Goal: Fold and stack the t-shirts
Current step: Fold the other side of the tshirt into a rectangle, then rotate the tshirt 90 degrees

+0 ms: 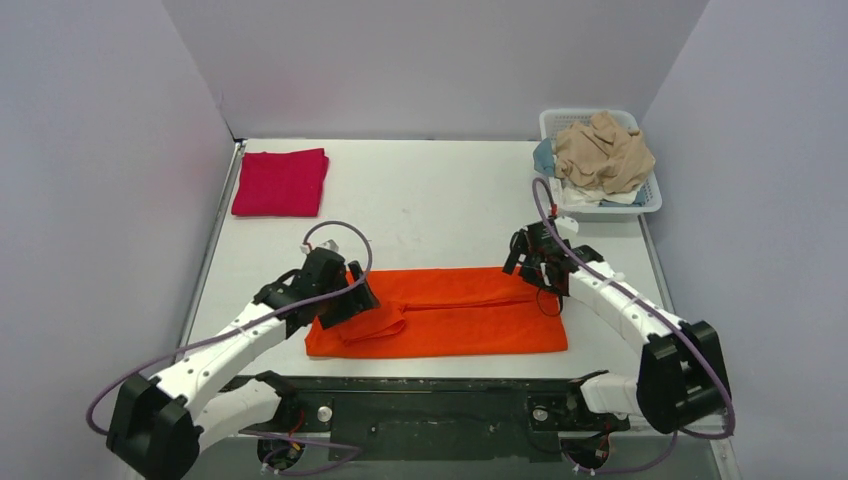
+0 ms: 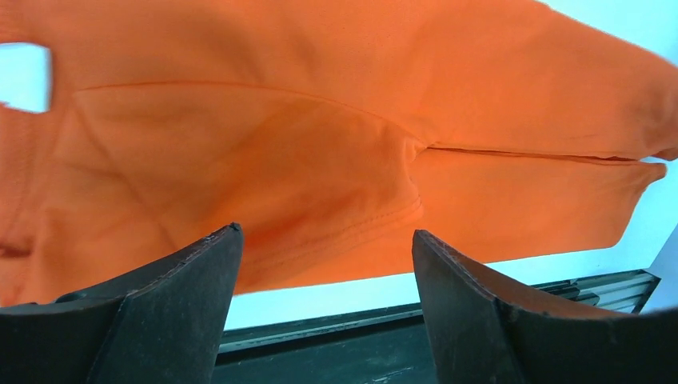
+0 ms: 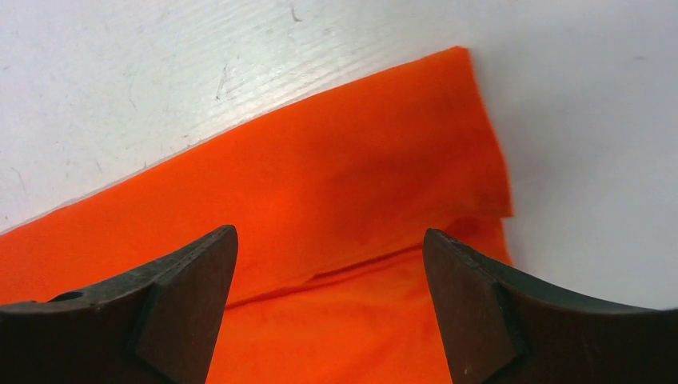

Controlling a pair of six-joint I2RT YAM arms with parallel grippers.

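Note:
An orange t-shirt (image 1: 450, 310) lies folded lengthwise into a long strip near the table's front edge. It also shows in the left wrist view (image 2: 336, 144) and the right wrist view (image 3: 352, 216). My left gripper (image 1: 352, 290) hovers over its left end, open and empty (image 2: 324, 240). My right gripper (image 1: 527, 262) hovers over its right end, open and empty (image 3: 328, 248). A folded red t-shirt (image 1: 282, 181) lies at the back left. Unfolded shirts, the top one tan (image 1: 603, 150), fill a white basket (image 1: 650, 200) at the back right.
Grey walls enclose the table on three sides. The table's dark front rail (image 1: 430, 385) runs just below the orange shirt. Bare table (image 1: 430, 210) lies between the red shirt and the basket.

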